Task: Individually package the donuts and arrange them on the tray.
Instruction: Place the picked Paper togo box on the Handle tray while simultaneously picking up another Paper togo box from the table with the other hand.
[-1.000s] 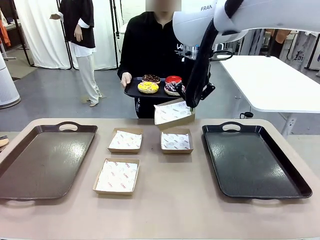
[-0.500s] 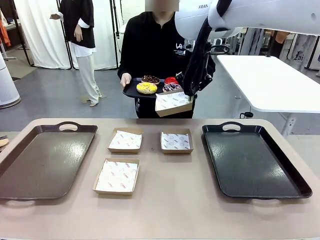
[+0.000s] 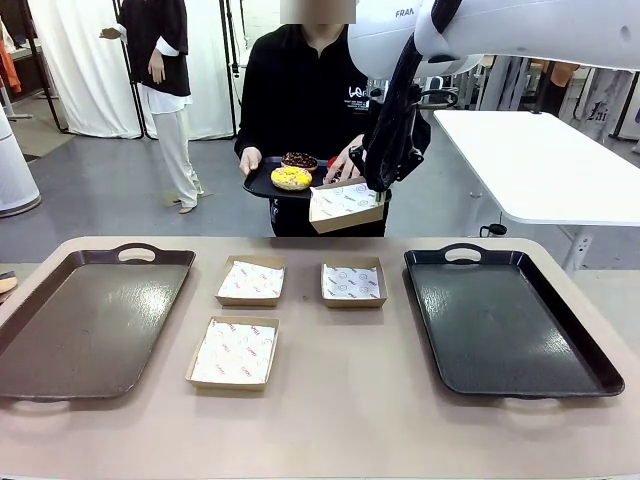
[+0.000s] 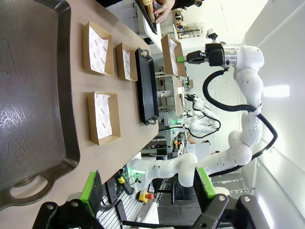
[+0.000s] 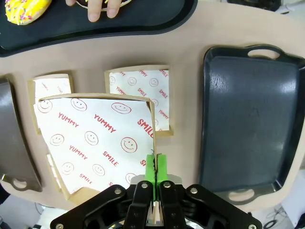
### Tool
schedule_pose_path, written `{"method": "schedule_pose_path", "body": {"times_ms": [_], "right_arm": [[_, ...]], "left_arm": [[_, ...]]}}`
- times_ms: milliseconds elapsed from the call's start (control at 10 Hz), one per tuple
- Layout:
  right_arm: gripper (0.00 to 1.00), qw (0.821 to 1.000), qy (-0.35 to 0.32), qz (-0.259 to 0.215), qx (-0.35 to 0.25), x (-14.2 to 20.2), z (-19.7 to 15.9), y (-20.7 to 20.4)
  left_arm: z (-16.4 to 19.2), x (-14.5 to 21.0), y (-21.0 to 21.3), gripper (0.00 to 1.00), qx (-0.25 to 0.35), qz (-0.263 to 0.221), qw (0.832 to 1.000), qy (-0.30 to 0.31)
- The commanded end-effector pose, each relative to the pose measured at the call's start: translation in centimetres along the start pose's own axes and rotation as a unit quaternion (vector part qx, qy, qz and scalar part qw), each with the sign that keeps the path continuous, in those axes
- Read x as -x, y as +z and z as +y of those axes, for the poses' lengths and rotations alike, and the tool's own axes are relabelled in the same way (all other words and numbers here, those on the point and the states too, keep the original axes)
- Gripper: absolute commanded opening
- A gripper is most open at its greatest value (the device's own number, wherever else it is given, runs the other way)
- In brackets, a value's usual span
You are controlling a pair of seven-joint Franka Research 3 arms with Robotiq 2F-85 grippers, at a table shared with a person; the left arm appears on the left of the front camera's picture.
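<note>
One broad table [image 3: 340,430], tan and matte with rounded corners, spans the lower half of the front view. It carries two rectangular trays with moulded handles. The left tray [image 3: 60,340] is brownish and glossy at lower left, and the right tray [image 3: 500,320] is black and glossy at lower right.

Beyond the far edge, at upper centre, a person [image 3: 300,90] in black holds a smaller black serving tray [image 3: 262,184] by its left rim with one hand [image 3: 251,158]. The other hand [image 3: 345,165] lies over that tray's right part and hides what rests beneath it. The white right arm [image 3: 540,30] comes down from the upper right, across the person's torso.

Three shallow brown cardboard boxes lined with white paper lie apart on the table between the trays. Two are side by side [image 3: 251,281] [image 3: 353,283], and one is lower in the frame [image 3: 233,352]. A fourth, the held box [image 3: 346,204], hangs tilted in the air, covering the serving tray's right corner; its liner carries red smiley faces and the words YUMMY and SMILE.

The yellow donut [image 3: 291,177], sprinkled, sits on the serving tray's left part, with the dark chocolate donut [image 3: 299,159] just behind it.

The right fingers [image 5: 155,164] are closed on the held box's edge, the card pinched between green pads. In the left wrist view, the left fingers [image 4: 90,188] stand apart, holding nothing.
</note>
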State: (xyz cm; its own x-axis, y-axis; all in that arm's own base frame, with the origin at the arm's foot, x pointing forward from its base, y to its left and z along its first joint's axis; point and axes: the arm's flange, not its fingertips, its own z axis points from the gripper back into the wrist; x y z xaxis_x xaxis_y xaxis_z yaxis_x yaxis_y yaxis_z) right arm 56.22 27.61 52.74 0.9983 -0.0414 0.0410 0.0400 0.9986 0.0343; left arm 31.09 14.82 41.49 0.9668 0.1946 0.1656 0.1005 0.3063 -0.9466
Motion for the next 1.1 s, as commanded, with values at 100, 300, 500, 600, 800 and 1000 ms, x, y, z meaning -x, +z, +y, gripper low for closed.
{"method": "schedule_pose_path", "body": {"times_ms": [100,300,500,600,800,1000], "right_arm": [[0.0,1.0,-0.002,0.001,0.001,0.35,-0.31,0.07],[0.0,1.0,-0.002,0.001,0.001,0.35,-0.31,0.07],[0.0,1.0,-0.002,0.001,0.001,0.35,-0.31,0.07],[0.0,1.0,-0.002,0.001,0.001,0.35,-0.31,0.07],[0.0,1.0,-0.002,0.001,0.001,0.35,-0.31,0.07],[0.0,1.0,-0.002,0.001,0.001,0.35,-0.31,0.07]], "left_arm": [[-0.08,0.09,0.12,1.0,0.007,-0.003,1.0,-0.002],[-0.08,0.09,0.12,1.0,0.007,-0.003,1.0,-0.002],[-0.08,0.09,0.12,1.0,0.007,-0.003,1.0,-0.002],[-0.08,0.09,0.12,1.0,0.007,-0.003,1.0,-0.002],[-0.08,0.09,0.12,1.0,0.007,-0.003,1.0,-0.002],[-0.08,0.09,0.12,1.0,0.007,-0.003,1.0,-0.002]]}}
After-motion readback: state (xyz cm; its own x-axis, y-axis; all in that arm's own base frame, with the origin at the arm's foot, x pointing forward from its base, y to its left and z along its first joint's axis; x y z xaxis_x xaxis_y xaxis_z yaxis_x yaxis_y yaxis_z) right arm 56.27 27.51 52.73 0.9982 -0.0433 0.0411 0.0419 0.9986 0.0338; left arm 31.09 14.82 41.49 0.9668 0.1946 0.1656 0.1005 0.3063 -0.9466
